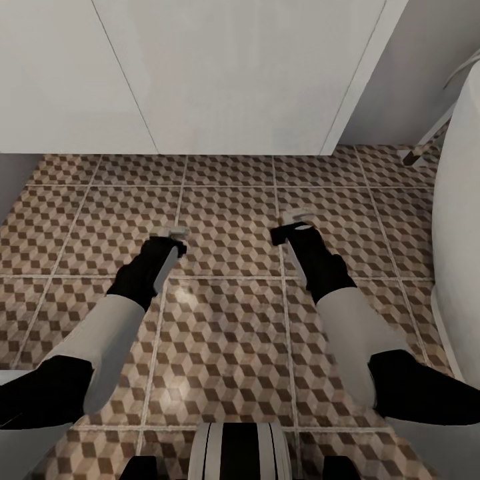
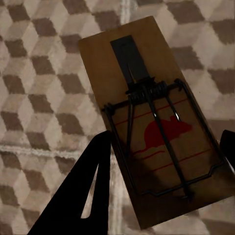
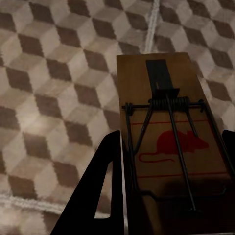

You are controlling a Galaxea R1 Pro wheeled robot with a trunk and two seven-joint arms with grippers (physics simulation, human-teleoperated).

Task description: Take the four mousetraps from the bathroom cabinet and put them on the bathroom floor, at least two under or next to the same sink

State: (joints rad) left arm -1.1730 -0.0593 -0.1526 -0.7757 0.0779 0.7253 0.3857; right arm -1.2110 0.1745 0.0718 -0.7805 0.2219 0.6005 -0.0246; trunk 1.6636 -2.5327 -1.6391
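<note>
- your left gripper [image 2: 164, 152] is clamped on a flat rectangular brown wooden mousetrap [image 2: 156, 122] with dark wire and a red mouse print; its black fingers [image 2: 90, 181] press the board's two long edges, and the board sticks out past the fingertips.
- your right gripper [image 3: 171, 161] has its fingers closed on a second brown wooden mousetrap [image 3: 166, 127] of the same kind, gripped by the long edges in the same way.
- from the head camera, both traps are hard to make out; you see the left gripper [image 1: 175, 237] and the right gripper [image 1: 293, 223] pointing forward, side by side but apart, above the floor.
- under both traps lies the bathroom floor of large square tiles [image 1: 227, 333] printed with brown, beige and white cubes and pale grout lines; whether either trap touches it you cannot tell.
- ahead of the grippers a plain white panelled unit [image 1: 200, 73] meets the tiles.
- along your right side a white curved body [image 1: 460, 233] stands on the floor.
</note>
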